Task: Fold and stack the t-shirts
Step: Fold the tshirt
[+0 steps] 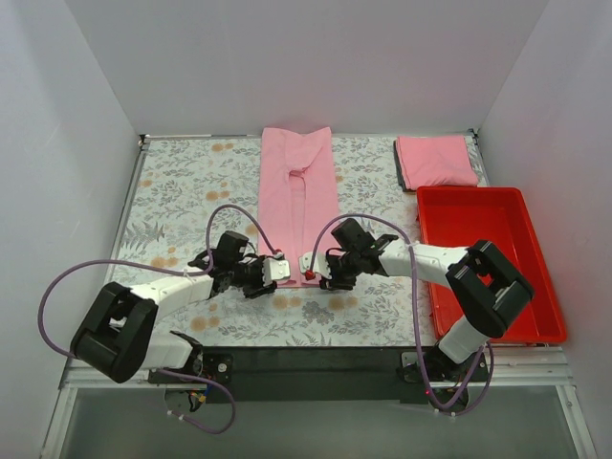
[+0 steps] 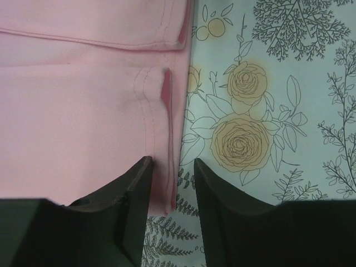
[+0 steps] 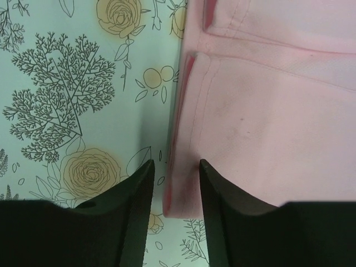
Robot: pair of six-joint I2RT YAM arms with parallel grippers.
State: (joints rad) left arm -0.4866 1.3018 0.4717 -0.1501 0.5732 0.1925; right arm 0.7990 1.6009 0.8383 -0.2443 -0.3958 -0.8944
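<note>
The pink t-shirt (image 1: 296, 191) lies flat along the middle of the bench (image 1: 182, 182). It is folded lengthwise into a narrow strip that runs from the far edge toward the near edge. Both side panels are turned inward, and their edges meet along the centre of the strip.

The left gripper (image 1: 283, 271) sits low at the near left corner of the strip. In the left wrist view its jaws stand partly open, with the stitched near end of the shirt (image 2: 83, 122) lying in the gap between them. They do not clamp it.

The right gripper (image 1: 311, 264) sits at the near right corner. Its jaws are also partly open and straddle the shirt's layered near end (image 3: 278, 122) without closing on it.

A second pink t-shirt, already folded (image 1: 435, 161), lies at the far right corner of the bench. A red plastic bin (image 1: 469, 191) stands along the right edge, just nearer than the folded shirt.
</note>
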